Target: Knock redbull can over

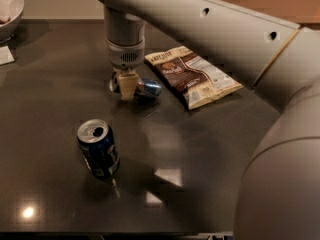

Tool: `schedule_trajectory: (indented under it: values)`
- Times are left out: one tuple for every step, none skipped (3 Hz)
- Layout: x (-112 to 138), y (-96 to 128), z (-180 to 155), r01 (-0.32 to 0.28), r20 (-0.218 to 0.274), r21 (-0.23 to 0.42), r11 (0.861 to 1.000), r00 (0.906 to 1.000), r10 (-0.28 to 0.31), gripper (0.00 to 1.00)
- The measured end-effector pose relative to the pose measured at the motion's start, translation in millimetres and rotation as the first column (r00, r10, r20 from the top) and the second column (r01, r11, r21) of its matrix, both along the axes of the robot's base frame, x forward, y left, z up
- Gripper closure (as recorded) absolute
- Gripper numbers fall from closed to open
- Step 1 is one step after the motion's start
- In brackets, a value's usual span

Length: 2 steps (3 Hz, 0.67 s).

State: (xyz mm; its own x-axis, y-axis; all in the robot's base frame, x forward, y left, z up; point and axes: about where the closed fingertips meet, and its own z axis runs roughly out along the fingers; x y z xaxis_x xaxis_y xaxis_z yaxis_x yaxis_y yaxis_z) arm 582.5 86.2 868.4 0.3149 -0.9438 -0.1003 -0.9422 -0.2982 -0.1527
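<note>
The redbull can (149, 88) lies on its side on the dark table (210, 149), its silver top (114, 82) pointing left and its blue body pointing right toward the snack bag. My gripper (127, 85) hangs straight down from the wrist and stands right in front of the can's middle, at or just above the table surface. It hides the can's middle part. I cannot tell whether it touches the can.
A wider dark-blue soda can (98, 149) stands upright at the front left. A brown and white snack bag (192, 74) lies flat to the right of the redbull can. A white bowl (9, 9) and a white paper (6, 55) are at the far left. My arm (280, 109) fills the right side.
</note>
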Motion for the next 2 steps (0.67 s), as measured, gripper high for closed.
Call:
schedule_trajectory:
  values:
    - [-7.8, -0.6, -14.0, -0.054, -0.009, -0.054, 0.997, 0.9985, 0.054, 0.00]
    - [-7.8, -0.6, -14.0, -0.054, -0.009, -0.054, 0.997, 0.9985, 0.054, 0.00]
